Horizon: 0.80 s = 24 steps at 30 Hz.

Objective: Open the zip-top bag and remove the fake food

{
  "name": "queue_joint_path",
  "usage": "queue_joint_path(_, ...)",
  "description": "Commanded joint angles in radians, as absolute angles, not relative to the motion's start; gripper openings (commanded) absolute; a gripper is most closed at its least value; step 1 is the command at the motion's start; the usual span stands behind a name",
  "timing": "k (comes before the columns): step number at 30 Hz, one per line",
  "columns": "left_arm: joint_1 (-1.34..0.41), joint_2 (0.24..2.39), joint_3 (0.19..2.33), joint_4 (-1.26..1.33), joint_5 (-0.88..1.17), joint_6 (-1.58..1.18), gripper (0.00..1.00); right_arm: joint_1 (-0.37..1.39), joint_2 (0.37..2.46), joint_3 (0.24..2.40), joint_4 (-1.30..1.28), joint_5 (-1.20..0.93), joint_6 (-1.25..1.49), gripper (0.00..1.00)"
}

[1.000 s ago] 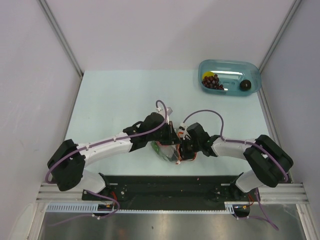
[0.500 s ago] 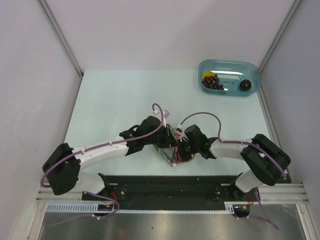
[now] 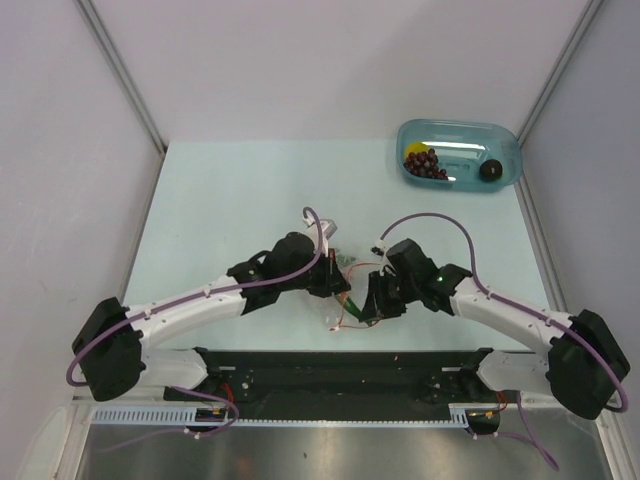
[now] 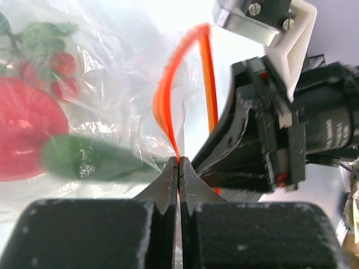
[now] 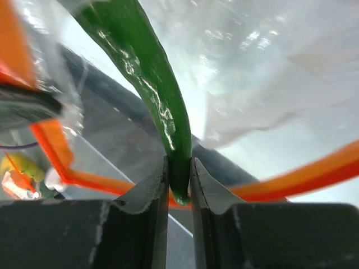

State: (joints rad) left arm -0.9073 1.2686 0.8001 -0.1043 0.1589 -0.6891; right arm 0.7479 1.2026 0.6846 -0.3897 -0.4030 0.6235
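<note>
Bag: one zip-top bag (image 4: 126,73), clear and crinkly, sits between the two grippers near the front middle of the table (image 3: 230,200).
Bag mouth: the orange strip (image 4: 166,95) has two sides. They are pulled apart into a loop, so the mouth is open.
Left gripper (image 4: 178,166): its jaws are squeezed tight together on one side of the orange strip. The strip goes up and away from the tips.
Right gripper (image 5: 179,171): its jaws are clamped on the end of the green vegetable (image 5: 148,67).
Green vegetable, which way: it is long and thin. In the right wrist view it runs from the top left down to the jaws, with its lower tip right between them. In the left wrist view it lies sideways inside the bag.
Green vegetable, where: its tip is at the bag mouth, just by the orange strip. The rest is under the clear plastic.
Red round fruit (image 4: 28,134): one, inside the bag, touching the green vegetable from above.
Small red bits: some are higher up in the bag, too blurry to count.
Tray (image 3: 507,148): one teal tray at the far right corner, well apart from the bag.
In the tray: one grape bunch (image 3: 426,164), one yellow piece (image 3: 412,153) and one dark round one (image 3: 490,171).
</note>
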Motion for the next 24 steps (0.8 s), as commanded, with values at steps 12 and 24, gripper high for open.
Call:
queue_joint_path(12,-0.864,1.209,0.822,-0.141,0.061,-0.588,0.0,0.736,1.014,0.887,-1.038,-0.299,0.569,0.0)
queue_joint_path(24,-0.775,1.209,0.822,-0.146,0.155,-0.6,0.0,0.41,0.975,1.043,-1.023,-0.334,0.531,0.0)
